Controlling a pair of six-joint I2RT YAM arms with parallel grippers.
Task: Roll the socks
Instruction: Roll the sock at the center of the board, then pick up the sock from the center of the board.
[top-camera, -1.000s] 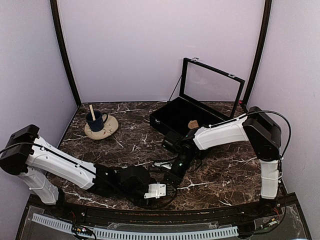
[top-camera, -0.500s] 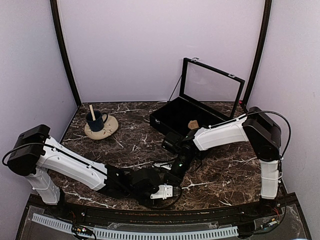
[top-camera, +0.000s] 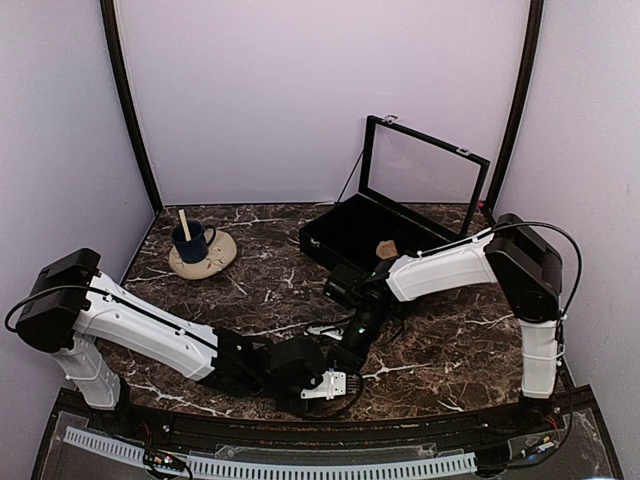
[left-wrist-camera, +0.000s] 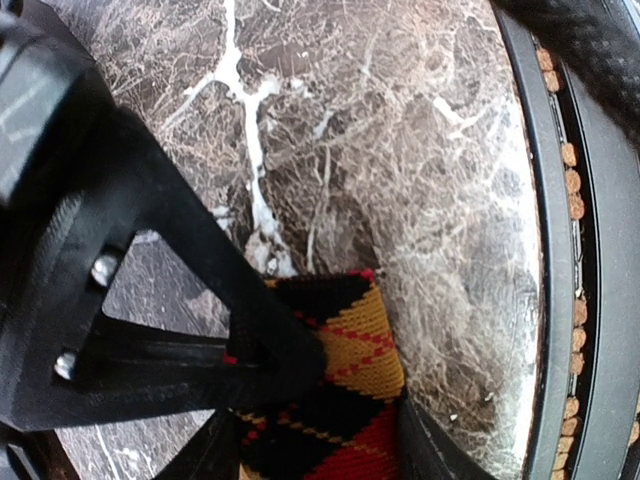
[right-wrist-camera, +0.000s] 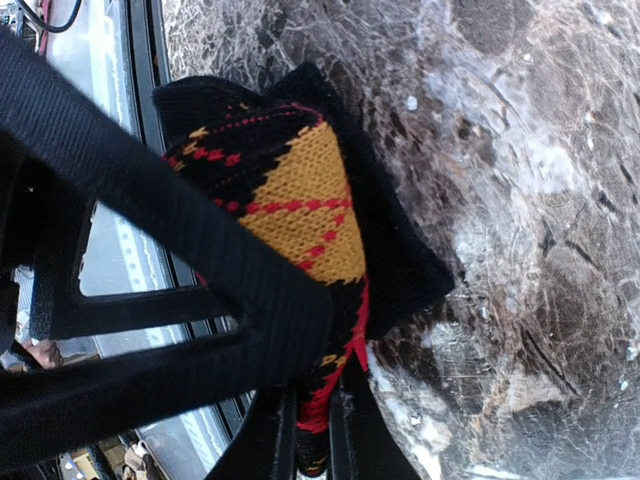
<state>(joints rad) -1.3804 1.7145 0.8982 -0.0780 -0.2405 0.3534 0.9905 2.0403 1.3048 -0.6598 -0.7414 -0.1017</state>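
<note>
Where the two arms meet low over the near part of the marble table (top-camera: 450, 340), only the right gripper has hold of the black argyle sock (right-wrist-camera: 300, 190). The right gripper (right-wrist-camera: 315, 400) is almost closed, its jaws pinching a thin fold of red and black fabric. The rest of the sock bulges out past its fingertips as a folded wad with an orange diamond on top, resting on the marble. The left gripper (left-wrist-camera: 360, 400) stands about half wide, and the sock fills the gap between its jaws, touching both fingers. The fabric's free end pokes out just beyond its tips onto the stone, and the table's dark edge strip runs close by on one side. In the overhead view the two grippers sit just beside each other, and the dark sock between them is hard to pick out. Beyond the right gripper, further from the arm bases, an open black case (top-camera: 340, 240) stands with its glass lid (top-camera: 425, 165) raised, and a small tan bundle (top-camera: 385, 248) lies inside it. Well apart from the left gripper, at the far left of the table, a blue mug (top-camera: 190, 242) with a wooden stick in it stands on a beige saucer (top-camera: 215, 258).
</note>
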